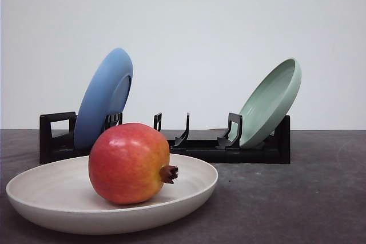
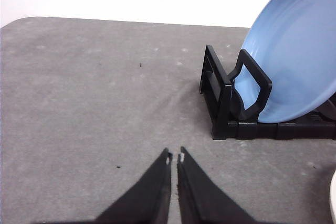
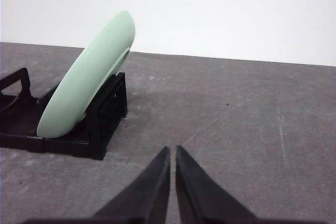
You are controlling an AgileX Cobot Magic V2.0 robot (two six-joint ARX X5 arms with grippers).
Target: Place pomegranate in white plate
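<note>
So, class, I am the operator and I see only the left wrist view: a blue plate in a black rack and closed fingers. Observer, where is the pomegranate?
Observer: The pomegranate sits in the white plate, in front of the rack in the front view.
Operator: Which way is it lying?
Observer: On its side, with the brown crown pointing toward the robot's right.
Operator: Is there another plate in the rack?
Observer: Yes, a pale green plate leans at the rack's right end.
Operator: And the right gripper?
Observer: The right gripper is shut and holds nothing, over bare table.
</note>
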